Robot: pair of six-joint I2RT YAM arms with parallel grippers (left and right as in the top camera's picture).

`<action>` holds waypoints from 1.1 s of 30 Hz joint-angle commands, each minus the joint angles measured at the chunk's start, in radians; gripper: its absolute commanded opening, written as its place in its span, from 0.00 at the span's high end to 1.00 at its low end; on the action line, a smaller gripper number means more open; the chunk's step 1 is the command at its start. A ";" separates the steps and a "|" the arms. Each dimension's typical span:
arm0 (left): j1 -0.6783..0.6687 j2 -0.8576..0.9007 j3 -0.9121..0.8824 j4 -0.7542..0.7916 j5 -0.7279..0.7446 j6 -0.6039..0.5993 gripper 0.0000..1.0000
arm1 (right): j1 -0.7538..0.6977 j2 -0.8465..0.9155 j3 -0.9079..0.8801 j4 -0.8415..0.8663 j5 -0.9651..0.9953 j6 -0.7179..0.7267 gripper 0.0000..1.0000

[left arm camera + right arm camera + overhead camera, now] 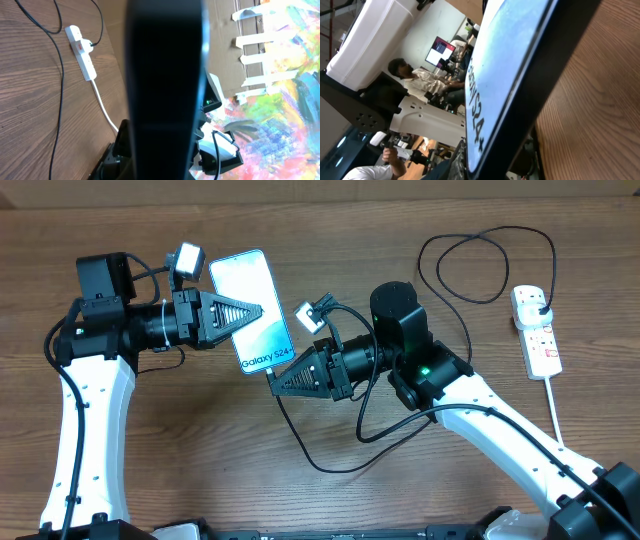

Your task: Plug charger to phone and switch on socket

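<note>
The phone (243, 285), its light-blue screen lit, is lifted off the table with my left gripper (262, 311) shut on its side edge. In the left wrist view its dark back (165, 75) fills the middle. My right gripper (271, 384) sits just below the phone's lower short edge, shut on the end of the charger (318, 467). The connector tip shows just past the fingertips. The black cable loops across the table to its plug in the socket (537, 332) at the far right. The right wrist view shows the phone screen (505, 65) close up.
The socket's thick white cord (553, 405) runs toward the front right. The charger cable makes a loop (480, 265) at the back. The socket (82, 55) also shows in the left wrist view, with a colourful painting (280, 100) behind.
</note>
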 commanded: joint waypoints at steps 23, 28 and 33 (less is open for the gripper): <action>-0.002 -0.021 0.022 0.004 0.041 -0.012 0.96 | -0.004 -0.005 0.010 0.024 0.021 0.028 0.96; 0.010 -0.021 0.022 0.004 0.042 -0.033 0.96 | -0.020 -0.005 0.010 0.024 0.021 0.052 0.96; 0.010 -0.021 0.022 0.004 0.042 -0.033 0.96 | -0.045 -0.005 0.010 0.024 0.021 0.073 0.96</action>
